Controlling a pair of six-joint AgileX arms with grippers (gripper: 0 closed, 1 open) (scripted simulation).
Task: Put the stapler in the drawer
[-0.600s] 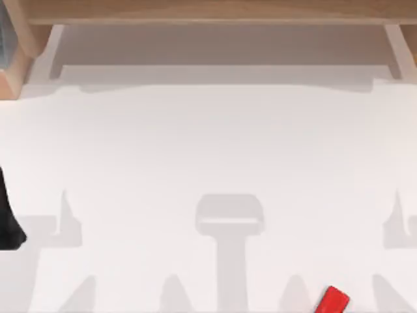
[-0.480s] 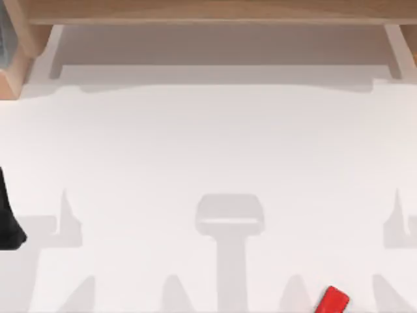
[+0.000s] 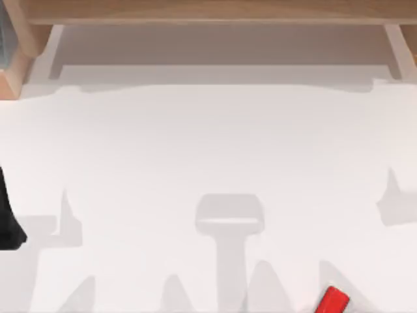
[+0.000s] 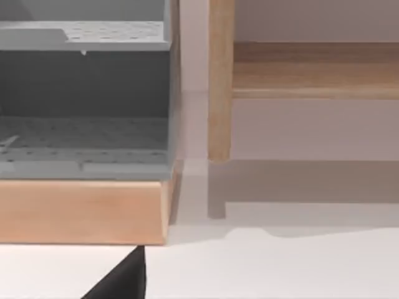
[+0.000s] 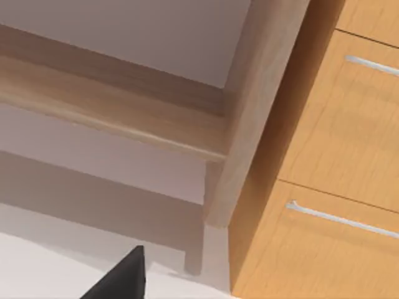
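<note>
A: Item one, the stapler?
B: Red oblong, lying slantwise on the white table at its near edge, right of centre, nothing touching it.
A: Left arm?
B: Black, at the table's left edge. Whether either pincer is released or clenched, I cannot tell.
A: Drawers?
B: Wooden drawer fronts with silver handles, both closed, seen from the right wrist.

Red, glossy stapler at the lower right of the top view, on a white table crossed by pale grey shadows. Light tan wooden shelf along the upper edge. Grey perforated trays in a tan frame, left wrist view. Orange-tan wood-grain drawers with silver handles, right wrist view. Black left arm at the left edge.
</note>
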